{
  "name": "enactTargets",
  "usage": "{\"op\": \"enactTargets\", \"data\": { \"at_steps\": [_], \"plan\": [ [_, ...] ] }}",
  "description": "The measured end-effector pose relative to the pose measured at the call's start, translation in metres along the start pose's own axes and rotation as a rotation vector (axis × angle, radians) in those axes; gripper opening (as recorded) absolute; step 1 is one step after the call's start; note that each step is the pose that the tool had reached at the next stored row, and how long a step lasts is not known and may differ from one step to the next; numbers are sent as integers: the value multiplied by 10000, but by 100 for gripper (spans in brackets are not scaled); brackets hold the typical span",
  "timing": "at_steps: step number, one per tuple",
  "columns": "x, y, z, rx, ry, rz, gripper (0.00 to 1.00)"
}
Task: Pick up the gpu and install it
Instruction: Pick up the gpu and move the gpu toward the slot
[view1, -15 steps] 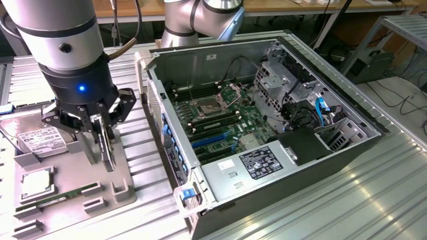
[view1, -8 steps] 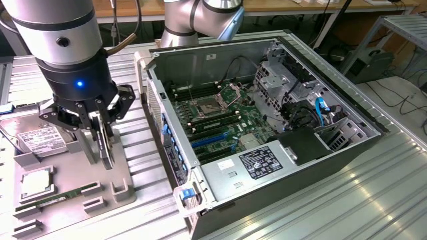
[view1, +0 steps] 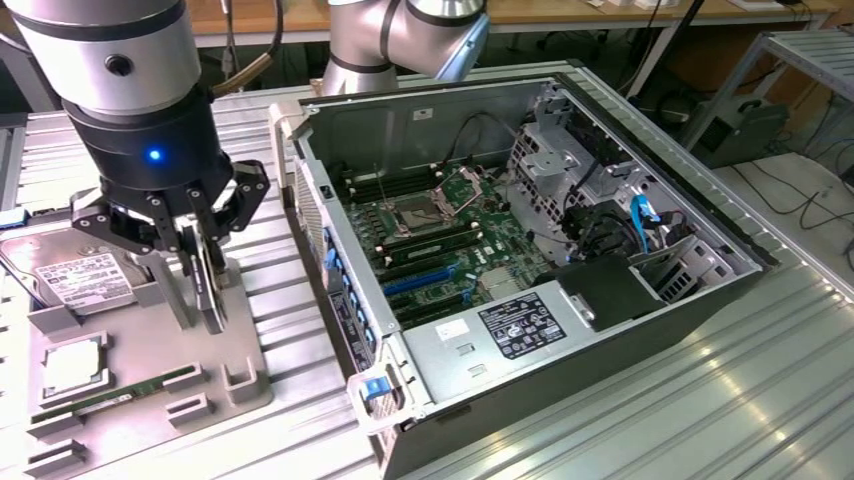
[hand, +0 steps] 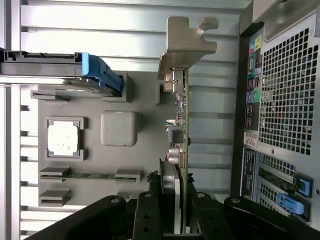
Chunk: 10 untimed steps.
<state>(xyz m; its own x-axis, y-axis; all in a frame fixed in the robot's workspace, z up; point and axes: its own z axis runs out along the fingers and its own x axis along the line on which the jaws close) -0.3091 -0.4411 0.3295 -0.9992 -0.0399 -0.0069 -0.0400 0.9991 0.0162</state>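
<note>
Exterior view: the gripper (view1: 198, 262) is clamped on the gpu (view1: 211, 297), which hangs on edge above the grey tray (view1: 134, 400), just below the fingers at six o'clock. Its long axis runs roughly twelve to six. The open computer case (view1: 747, 270) lies at three o'clock. The gpu is a thin, rigid board. One end carries a dull, bent metal bracket (hand: 186, 42).

A robotics lab: a robot arm (view1: 127, 60) stands over a ribbed metal surface (view1: 641, 400); opened computer case (view1: 561, 390); floor cables (view1: 787, 190).
</note>
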Motion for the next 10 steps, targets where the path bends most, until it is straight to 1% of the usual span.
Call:
{"op": "enactTargets", "data": {
  "at_steps": [7,10],
  "plan": [
    [-1,1,-99,-13,11,0,28],
    [-1,2,-145,-53,15,0,28]
  ]
}}
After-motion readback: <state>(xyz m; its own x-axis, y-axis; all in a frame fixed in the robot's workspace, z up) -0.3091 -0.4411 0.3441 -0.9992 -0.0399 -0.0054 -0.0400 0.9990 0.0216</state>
